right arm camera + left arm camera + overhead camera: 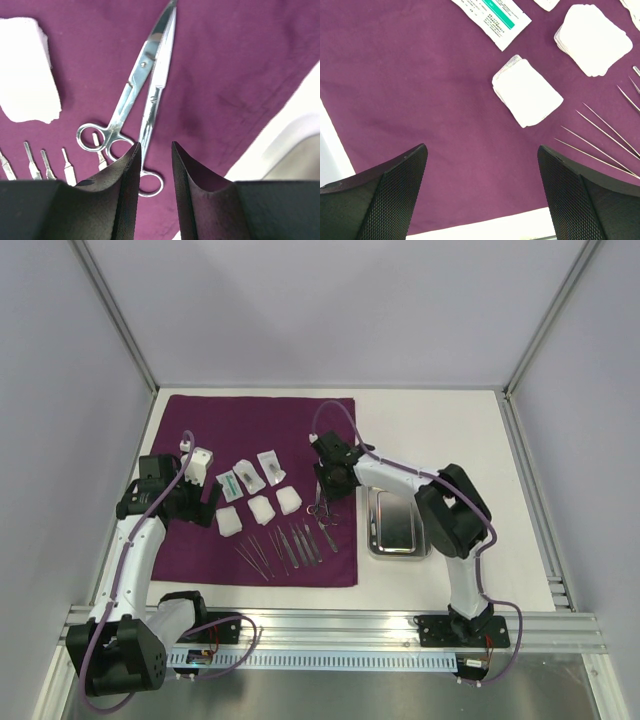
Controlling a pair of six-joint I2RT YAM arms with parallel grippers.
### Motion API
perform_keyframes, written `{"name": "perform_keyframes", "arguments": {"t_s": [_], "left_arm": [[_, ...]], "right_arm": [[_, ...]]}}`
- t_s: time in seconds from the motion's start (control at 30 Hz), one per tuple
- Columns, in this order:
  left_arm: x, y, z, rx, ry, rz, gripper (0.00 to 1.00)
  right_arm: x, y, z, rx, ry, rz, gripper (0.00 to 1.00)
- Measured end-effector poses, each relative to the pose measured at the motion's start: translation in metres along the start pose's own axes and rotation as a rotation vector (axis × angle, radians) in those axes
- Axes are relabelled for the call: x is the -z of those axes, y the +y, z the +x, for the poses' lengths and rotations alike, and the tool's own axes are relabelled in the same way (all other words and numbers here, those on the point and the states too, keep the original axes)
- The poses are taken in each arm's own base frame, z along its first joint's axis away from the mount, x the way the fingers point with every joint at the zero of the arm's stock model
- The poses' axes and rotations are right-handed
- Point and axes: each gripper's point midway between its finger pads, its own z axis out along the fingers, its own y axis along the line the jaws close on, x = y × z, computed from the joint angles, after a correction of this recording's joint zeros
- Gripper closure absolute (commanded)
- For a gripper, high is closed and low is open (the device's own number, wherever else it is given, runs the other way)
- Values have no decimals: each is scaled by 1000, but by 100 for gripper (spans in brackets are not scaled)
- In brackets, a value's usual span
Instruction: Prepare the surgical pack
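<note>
Your white table (440, 430) is the largest thing here. The deep-purple cloth (250, 425) lies flat over its left and middle part. The far strip of the cloth is bare, and so is the table to the far right, so you have open room there.

The steel tray (398, 552) sits on the bare table just beside the cloth's right edge, with nothing in it.

Your right gripper (154, 150) hangs over the right border of the cloth. Its jaws are parted by only a narrow slot and pinch nothing. Below it the scissors (142, 67) lie flat on the cloth, and one finger ring shows through the slot. From the right wrist you see the cloth's edge running diagonally just to the right of the fingers, then a strip of white table, then the tray's rim.

Your left gripper (482, 152) is spread wide and holds nothing. It hovers above bare cloth near the cloth's left side. White table shows just to the left of its fingers and along the bottom of the left wrist view.

Three white gauze squares (261, 508) lie in a row on the middle of the cloth, with three small packets (249, 474) in a row just beyond them.

The tweezers (285, 545) lie side by side nearer the arms, between the gauze and the cloth's near edge and just left of the scissors.
</note>
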Motion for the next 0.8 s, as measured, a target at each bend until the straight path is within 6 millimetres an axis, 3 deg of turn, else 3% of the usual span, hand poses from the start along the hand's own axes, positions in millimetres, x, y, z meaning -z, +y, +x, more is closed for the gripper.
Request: {"name": "perform_keyframes", "arguments": {"t_s": [0.23, 0.47, 0.57, 0.8], "left_arm": [[0, 0, 0, 0, -1, -1, 0], [-1, 0, 0, 0, 0, 0, 0], [-1, 0, 0, 0, 0, 0, 0], [-1, 0, 0, 0, 1, 1, 0]], "right_arm": [[-11, 5, 9, 6, 29, 0, 66], [-14, 6, 5, 7, 25, 13, 67], [-16, 4, 3, 9, 21, 40, 72], [-18, 1, -1, 7, 5, 86, 99]]}}
